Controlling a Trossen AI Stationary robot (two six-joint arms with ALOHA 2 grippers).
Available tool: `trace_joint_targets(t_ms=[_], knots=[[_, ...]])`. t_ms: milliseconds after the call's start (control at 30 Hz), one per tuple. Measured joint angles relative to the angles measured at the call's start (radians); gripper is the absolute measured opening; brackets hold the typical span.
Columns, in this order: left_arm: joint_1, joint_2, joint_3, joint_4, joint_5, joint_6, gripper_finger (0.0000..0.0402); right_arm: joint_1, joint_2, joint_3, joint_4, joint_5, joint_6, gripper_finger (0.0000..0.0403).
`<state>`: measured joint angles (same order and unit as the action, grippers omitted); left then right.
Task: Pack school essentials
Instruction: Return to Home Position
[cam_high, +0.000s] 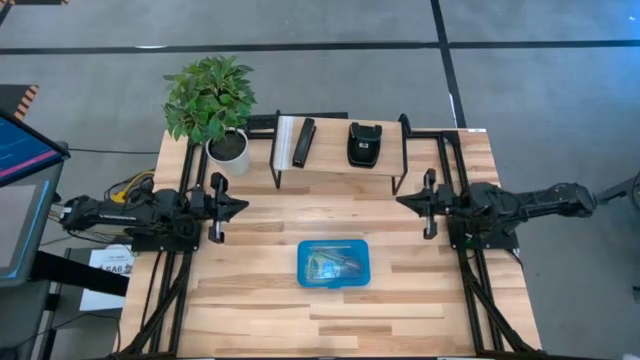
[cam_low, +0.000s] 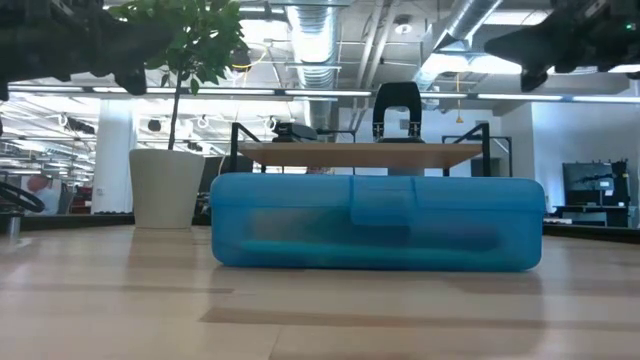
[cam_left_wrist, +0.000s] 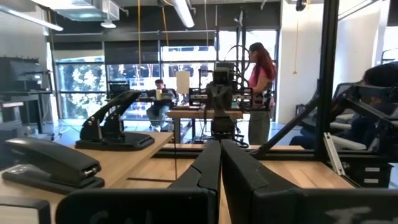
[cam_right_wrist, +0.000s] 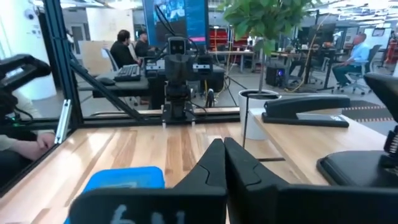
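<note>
Your essentials (cam_high: 331, 265) are all inside the box (cam_high: 334, 263). It sits flat on the table (cam_high: 260, 310) near the middle, closer to the front edge than to the shelf (cam_high: 340, 160). From above you see them only through the blue translucent lid. There is a pale green-yellow patch toward the box's left side and a few thin, light, slanted lines beside it; you can't tell the single pieces apart. From table height the box (cam_low: 377, 222) is shut, the lid sitting level with its clasp tab at the middle of the front. There the contents show only as a darker band low behind the wall.

Your left gripper (cam_high: 240, 207) hangs over the table's left side, pointing inward, well apart from the box. Its fingers (cam_left_wrist: 208, 165) press together at the tips with nothing between them. Your right gripper (cam_high: 403, 203) mirrors it over the right side, also well clear of the box. Its fingers (cam_right_wrist: 212, 162) are closed tip to tip and empty.

On the shelf lie a stapler (cam_high: 303, 141) and a black hole punch, with a plant (cam_high: 210, 98) at the back left corner.
</note>
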<state>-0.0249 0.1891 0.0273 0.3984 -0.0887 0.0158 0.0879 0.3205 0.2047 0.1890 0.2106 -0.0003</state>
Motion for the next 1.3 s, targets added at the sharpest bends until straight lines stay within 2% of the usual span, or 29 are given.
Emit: trace_joint_targets(t_ms=[300,400,633,800,1300], knots=[[0.006,-0.092,0.0,-0.103,0.031,-0.01,0.0002,0.0,-0.174,0.0,-0.191,0.023,0.027,0.0013],[0.006,-0.093,0.0,-0.138,0.029,-0.011,0.0002,-0.002,-0.213,-0.016,-0.21,0.058,0.026,0.0008],[0.006,-0.092,-0.016,-0.181,0.028,-0.052,0.0002,-0.046,-0.321,-0.064,-0.297,0.066,0.053,0.0009],[0.006,-0.092,-0.016,-0.185,0.059,-0.041,0.0002,-0.072,-0.319,-0.072,-0.349,0.065,0.077,0.0007],[0.006,-0.092,-0.018,-0.345,0.03,-0.055,0.0002,-0.09,-0.318,-0.117,-0.401,0.033,0.113,0.0004]])
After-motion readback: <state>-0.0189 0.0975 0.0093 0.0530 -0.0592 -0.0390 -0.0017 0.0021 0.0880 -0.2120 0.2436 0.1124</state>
